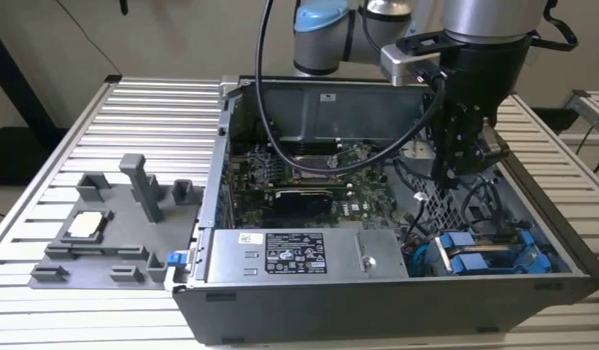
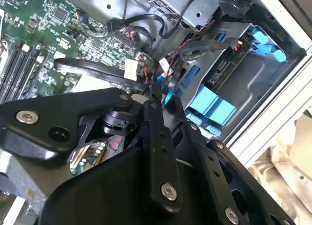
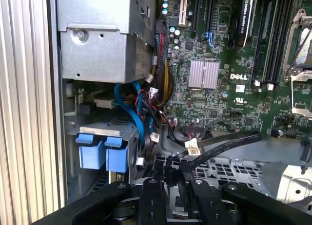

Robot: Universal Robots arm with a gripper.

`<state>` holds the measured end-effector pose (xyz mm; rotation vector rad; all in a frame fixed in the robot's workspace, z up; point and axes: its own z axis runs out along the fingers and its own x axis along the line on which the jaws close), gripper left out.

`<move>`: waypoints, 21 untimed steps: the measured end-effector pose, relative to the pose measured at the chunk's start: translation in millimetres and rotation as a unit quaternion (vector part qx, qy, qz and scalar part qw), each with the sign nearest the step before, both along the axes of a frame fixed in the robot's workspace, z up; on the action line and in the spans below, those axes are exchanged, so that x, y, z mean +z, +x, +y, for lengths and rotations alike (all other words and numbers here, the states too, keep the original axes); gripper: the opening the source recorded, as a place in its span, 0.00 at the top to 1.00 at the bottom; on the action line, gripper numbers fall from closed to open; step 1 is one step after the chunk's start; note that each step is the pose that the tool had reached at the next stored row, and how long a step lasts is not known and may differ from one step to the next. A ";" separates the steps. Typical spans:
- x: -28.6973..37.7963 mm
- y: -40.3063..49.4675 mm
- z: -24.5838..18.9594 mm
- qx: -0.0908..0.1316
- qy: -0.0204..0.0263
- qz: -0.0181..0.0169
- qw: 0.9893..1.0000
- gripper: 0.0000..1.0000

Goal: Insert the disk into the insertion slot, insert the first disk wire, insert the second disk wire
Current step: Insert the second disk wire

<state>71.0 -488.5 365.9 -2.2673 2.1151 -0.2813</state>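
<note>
An open computer case [image 1: 377, 306] sits on a slatted metal table [image 1: 133, 109]. The arm reaches down from above into the side of the case on the exterior view's right. Its gripper [image 1: 453, 175] is low inside, over the perforated floor beside the motherboard [image 1: 309, 182].

In both wrist views the gripper [image 3: 170, 169] [image 2: 161, 101] has its dark fingers [image 3: 157, 186] pinched close together on the end of a flat black wire [image 3: 224, 143] [image 2: 92, 69]. This wire carries a small white tag and lies across the board's edge. A blue wire [image 3: 134, 115] and a bundle of red and black leads run just beside it.

The disk [image 1: 484, 255] is already seated in the slot [image 2: 258, 84], in the near corner of the case on the exterior view's right. Its two blue end tabs [image 3: 102, 154] face outward. Next to it is a grey box [image 1: 290, 255] with a white sticker. A grey fixture [image 1: 114, 226] stands on the table, right beside the case, on the exterior view's left.
</note>
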 end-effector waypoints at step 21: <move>-0.1 0.0 0.0 0.000 -0.005 0.000 1.000 0.84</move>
